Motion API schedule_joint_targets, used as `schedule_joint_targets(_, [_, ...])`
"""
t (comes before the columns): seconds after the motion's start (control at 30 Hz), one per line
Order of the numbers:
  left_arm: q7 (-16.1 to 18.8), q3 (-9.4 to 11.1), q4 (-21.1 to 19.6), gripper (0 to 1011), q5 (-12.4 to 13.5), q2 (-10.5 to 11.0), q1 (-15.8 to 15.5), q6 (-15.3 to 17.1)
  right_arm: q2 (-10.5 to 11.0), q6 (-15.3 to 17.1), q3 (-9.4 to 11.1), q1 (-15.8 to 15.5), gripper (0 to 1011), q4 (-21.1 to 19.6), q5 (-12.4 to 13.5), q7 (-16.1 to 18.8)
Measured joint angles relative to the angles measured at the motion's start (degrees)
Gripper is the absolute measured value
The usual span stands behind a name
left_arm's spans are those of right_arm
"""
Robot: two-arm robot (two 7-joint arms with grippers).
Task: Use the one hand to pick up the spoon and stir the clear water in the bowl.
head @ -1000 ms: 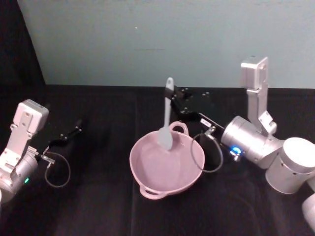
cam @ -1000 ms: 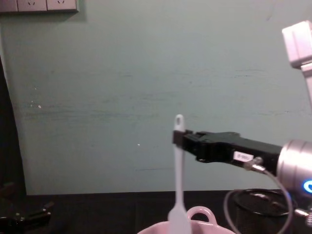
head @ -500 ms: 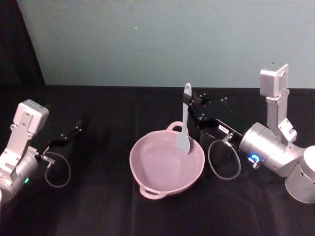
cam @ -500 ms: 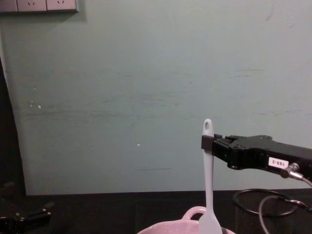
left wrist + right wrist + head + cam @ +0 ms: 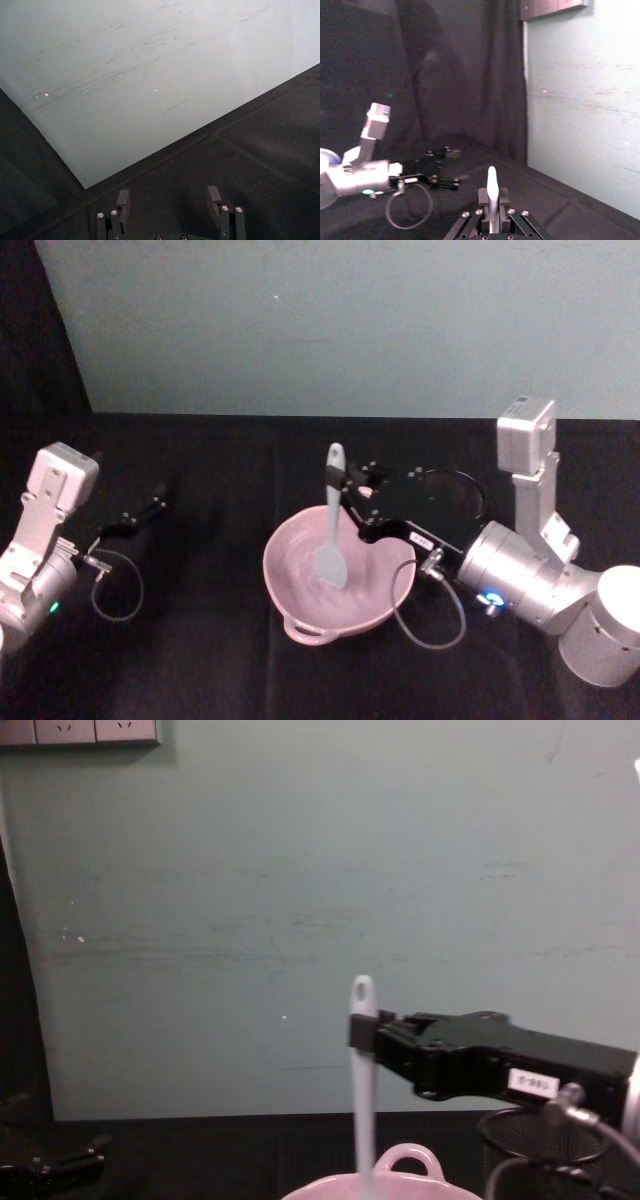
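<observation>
Pick-up complete, stirring judged unfinished: the right gripper (image 5: 347,490), clamped on the upper handle of the white spoon (image 5: 330,540), dips its head into the pink bowl (image 5: 283,590) from 3 o'clock, while the left gripper (image 5: 148,508), fingers apart, rests at 9 o'clock.

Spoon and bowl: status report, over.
Right gripper shut on spoon handle, spoon head down in bowl. Left gripper open, parked far left. Mesh cup sits right of bowl.
</observation>
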Motion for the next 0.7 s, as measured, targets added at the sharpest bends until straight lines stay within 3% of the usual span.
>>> schedule_joint_targets(0.27, [0.0,0.0,0.0,1005,0.0,0.0,0.0,0.0,-1.92,-0.24,-1.72,1.35,117,1.74,0.41,0.7])
schedule_joint_targets(0.37, [0.0,0.0,0.0,1005,0.01,0.0,0.0,0.0,-3.24,-0.47,-2.02,2.87,117,4.42,0.84,0.74])
schedule_joint_targets(0.7, [0.0,0.0,0.0,1005,0.01,0.0,0.0,0.0,-4.97,-1.3,-0.27,6.23,117,10.88,0.82,-1.31])
